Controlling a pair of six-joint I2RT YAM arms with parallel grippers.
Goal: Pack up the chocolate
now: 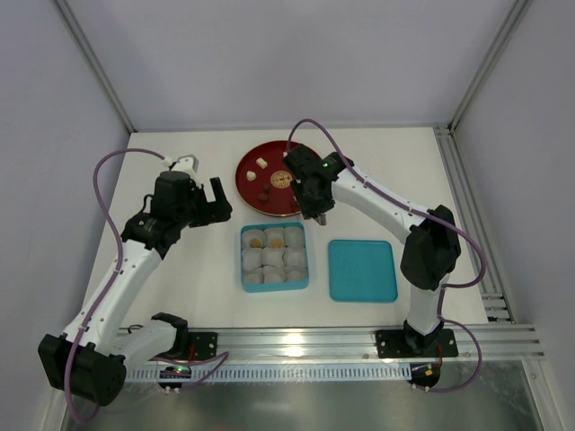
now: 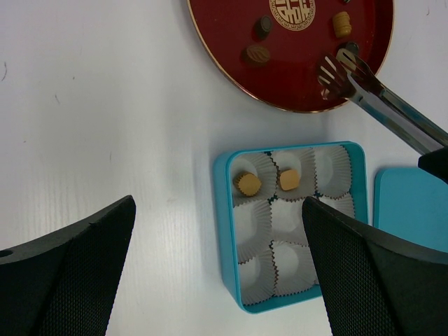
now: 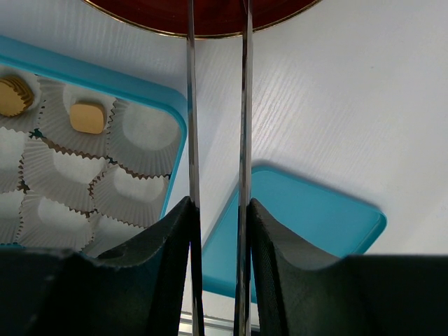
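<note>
Two tan chocolate pieces [image 2: 246, 184] [image 2: 289, 179] sit in paper cups in the teal box [image 2: 229, 231]. More chocolate lies on the red plate [image 2: 301, 77]: a dark round piece [image 2: 263, 26], a brown oblong one [image 2: 257, 54] and a tan one [image 2: 341, 23]. My right gripper [image 3: 218, 210] is shut on metal tongs [image 3: 244, 105]. The tong tips [image 2: 334, 71] hover over the plate's near edge beside a small dark piece [image 2: 352, 47]. My left gripper [image 2: 217, 210] hangs open above the bare table left of the box, holding nothing.
The box [image 1: 274, 256] holds several empty crinkled paper cups. Its teal lid [image 1: 362, 269] lies flat to the right of it. The plate [image 1: 247, 171] sits behind the box, and the right arm [image 1: 386, 206] reaches across behind the lid.
</note>
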